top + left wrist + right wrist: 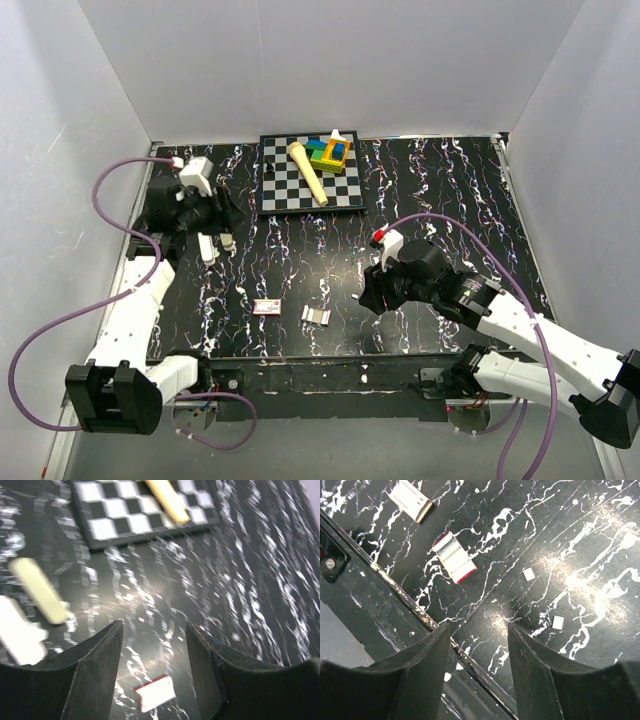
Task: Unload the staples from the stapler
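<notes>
The staples lie flat on the black, white-veined surface, at about 6 o'clock of it and near the front edge. The right wrist camera shows them as a short, ribbed, silvery strip with reddish ends, and nothing touches it. A small red-and-white box lies near the staples at their 9 o'clock, apart from them.

The right tool hangs above the surface at 3 o'clock from the staples, near them but not over them. It is released: in its own camera the two dark fingers stand apart with only bare surface between them.

The left tool is at about 9 o'clock of the surface and is also released. Its wrist view is blurred, yet the fingers are clearly apart and grasp nothing. Two pale long pieces lie at 6 o'clock from this tool; what they are I cannot tell.

At 12 o'clock a chessboard carries a wooden stick and coloured blocks.
</notes>
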Controlling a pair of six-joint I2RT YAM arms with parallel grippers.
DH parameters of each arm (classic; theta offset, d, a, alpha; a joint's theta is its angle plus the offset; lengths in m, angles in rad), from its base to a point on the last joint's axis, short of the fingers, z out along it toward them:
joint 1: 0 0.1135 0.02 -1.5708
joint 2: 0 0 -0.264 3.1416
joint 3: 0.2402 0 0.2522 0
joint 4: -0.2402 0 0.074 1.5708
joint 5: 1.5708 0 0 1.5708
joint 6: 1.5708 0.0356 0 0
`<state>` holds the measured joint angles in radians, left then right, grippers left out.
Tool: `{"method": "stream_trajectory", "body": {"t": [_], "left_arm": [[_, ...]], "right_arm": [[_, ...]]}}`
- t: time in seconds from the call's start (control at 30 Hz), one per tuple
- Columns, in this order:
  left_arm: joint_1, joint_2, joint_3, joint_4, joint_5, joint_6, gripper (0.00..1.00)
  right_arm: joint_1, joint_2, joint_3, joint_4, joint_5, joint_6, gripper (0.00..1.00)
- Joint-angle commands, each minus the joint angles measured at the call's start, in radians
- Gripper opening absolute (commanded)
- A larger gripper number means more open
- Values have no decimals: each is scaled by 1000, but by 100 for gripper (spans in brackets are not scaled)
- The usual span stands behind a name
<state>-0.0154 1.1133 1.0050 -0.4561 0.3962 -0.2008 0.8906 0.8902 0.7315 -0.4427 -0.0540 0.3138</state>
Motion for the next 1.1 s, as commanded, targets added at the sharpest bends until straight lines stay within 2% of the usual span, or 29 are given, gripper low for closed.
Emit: {"method": "stream_trajectory", "body": {"t": [0.0,0.23,0.43,0.83,1.07], "left_arm": [[-125,-79,-48,10,197,53,53],[-296,-139,-75,37,277,135,53],[-397,-127,-97,49,277,189,54],[-452,-188,-177,119,248,155,51],[-465,-150,-174,106,139,121,48]], "right_arm": [[2,26,78,-103,39,-82,57],[1,65,106,-223,155,-99,57],[-8,137,114,-286,244,-7,57],[-56,384,152,-238,264,65,57],[-48,417,143,-166,132,114,53]]}}
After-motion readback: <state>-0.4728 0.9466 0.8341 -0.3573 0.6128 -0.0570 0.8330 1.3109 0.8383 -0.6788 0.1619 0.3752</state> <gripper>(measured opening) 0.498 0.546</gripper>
